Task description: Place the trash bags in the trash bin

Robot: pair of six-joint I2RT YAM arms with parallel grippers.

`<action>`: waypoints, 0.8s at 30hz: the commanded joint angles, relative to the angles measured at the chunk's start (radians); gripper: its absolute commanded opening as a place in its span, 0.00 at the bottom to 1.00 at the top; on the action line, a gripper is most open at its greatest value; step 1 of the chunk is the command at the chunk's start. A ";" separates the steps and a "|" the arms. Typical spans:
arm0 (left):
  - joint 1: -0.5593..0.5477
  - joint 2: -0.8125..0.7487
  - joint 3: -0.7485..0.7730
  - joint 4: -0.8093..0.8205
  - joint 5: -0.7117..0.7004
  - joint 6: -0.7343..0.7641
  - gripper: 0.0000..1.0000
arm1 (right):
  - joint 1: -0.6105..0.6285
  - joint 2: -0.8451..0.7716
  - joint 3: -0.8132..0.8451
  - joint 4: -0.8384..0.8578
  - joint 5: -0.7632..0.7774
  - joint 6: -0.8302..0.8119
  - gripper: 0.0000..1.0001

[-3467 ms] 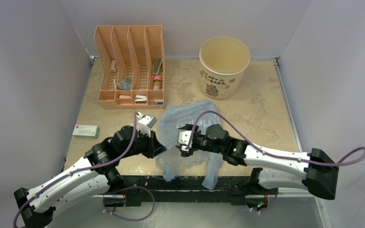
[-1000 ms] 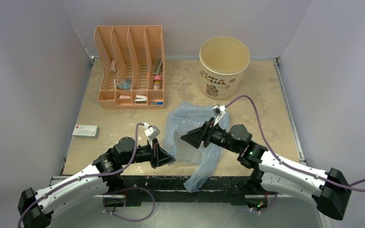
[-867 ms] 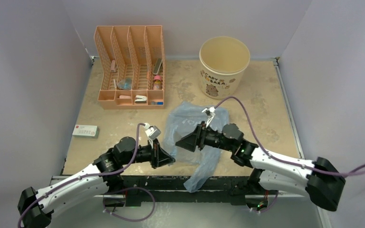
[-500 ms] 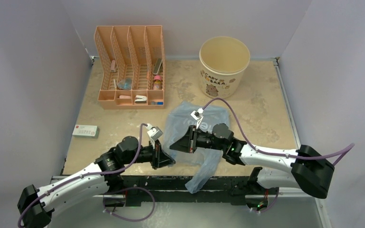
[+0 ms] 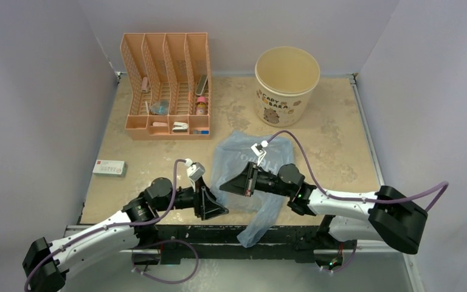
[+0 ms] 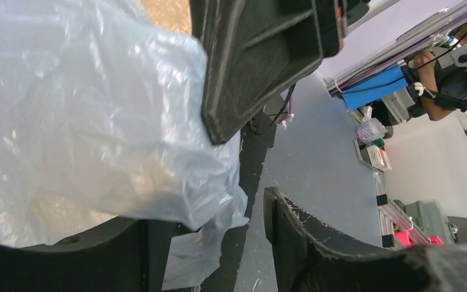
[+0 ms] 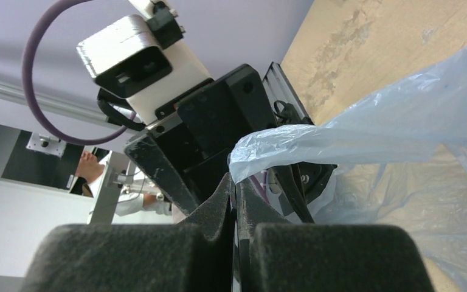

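The right pincer (image 5: 221,187) has stayed at the left edge of the bag (image 5: 237,152) and has closed there on a fold of film. The left pincer (image 5: 222,210), clamped a second ago, now has its fingers spread and sits slightly nearer the worktop (image 5: 340,134) edge.

lab, walled-in test table (image 5: 340,131)

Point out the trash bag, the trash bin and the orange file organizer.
trash bag (image 5: 232,152), top external view, bare film near its far-left corner.
trash bin (image 5: 280,112), top external view, printed side wall.
orange file organizer (image 5: 134,67), top external view, leftmost mesh panel.
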 commanded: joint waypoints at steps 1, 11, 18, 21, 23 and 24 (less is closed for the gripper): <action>-0.003 0.023 -0.009 0.208 0.017 -0.017 0.56 | -0.001 0.021 0.005 0.131 0.006 0.049 0.00; -0.003 0.085 -0.016 0.275 0.071 -0.033 0.31 | -0.001 0.005 -0.004 0.089 0.020 0.046 0.00; -0.003 0.039 -0.028 0.211 0.012 -0.040 0.00 | -0.005 -0.039 0.026 -0.050 0.042 -0.015 0.05; -0.003 0.029 -0.011 0.121 -0.026 -0.028 0.00 | -0.009 -0.123 0.083 -0.289 0.189 -0.120 0.25; -0.003 0.017 0.001 0.058 -0.060 -0.027 0.00 | -0.012 -0.184 0.124 -0.441 0.300 -0.184 0.38; -0.003 0.010 0.004 0.034 -0.075 -0.027 0.00 | -0.013 -0.213 0.142 -0.509 0.354 -0.217 0.46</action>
